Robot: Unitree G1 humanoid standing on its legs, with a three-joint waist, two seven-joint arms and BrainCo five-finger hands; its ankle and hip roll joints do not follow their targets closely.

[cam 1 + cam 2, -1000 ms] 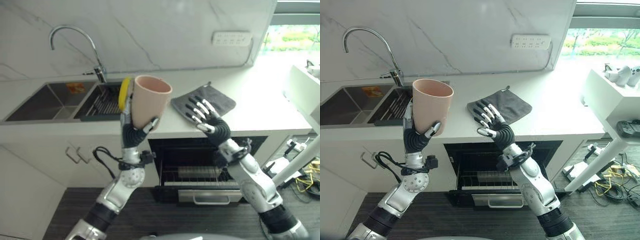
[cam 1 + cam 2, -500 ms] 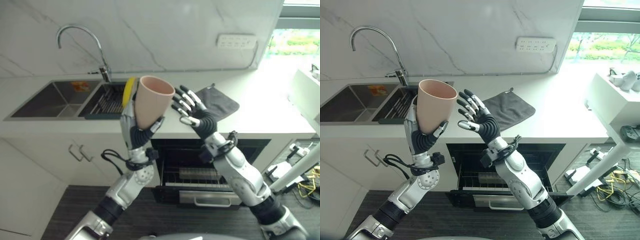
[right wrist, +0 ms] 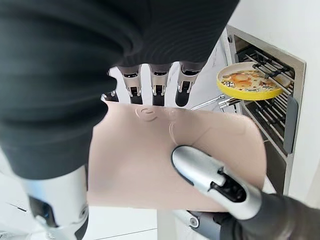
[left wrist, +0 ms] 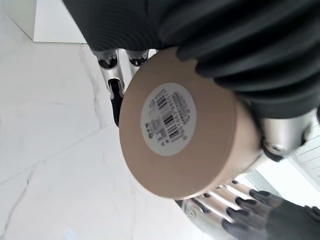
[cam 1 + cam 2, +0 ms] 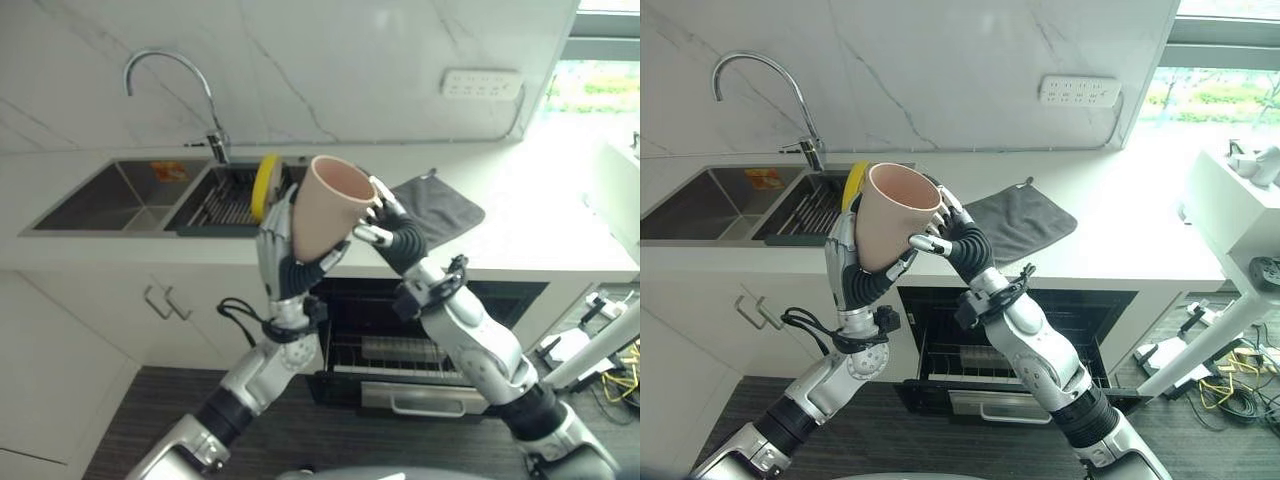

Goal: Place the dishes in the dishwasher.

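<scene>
Fingers of the left hand [image 5: 855, 275] are curling round the lower body of a pink cup [image 5: 890, 225], holding it in the air in front of the counter [image 5: 1120, 250]. Thumb and fingers of the right hand [image 5: 955, 240] are closing on its upper wall, a likely handover. Below, the dishwasher [image 5: 970, 365] is standing open with its rack showing, so loading is barely begun. Behind, a yellow plate [image 3: 247, 80] is waiting in the sink rack [image 5: 225, 205]. On the cup's base a barcode sticker [image 4: 168, 118] is showing, its print too small to read.
</scene>
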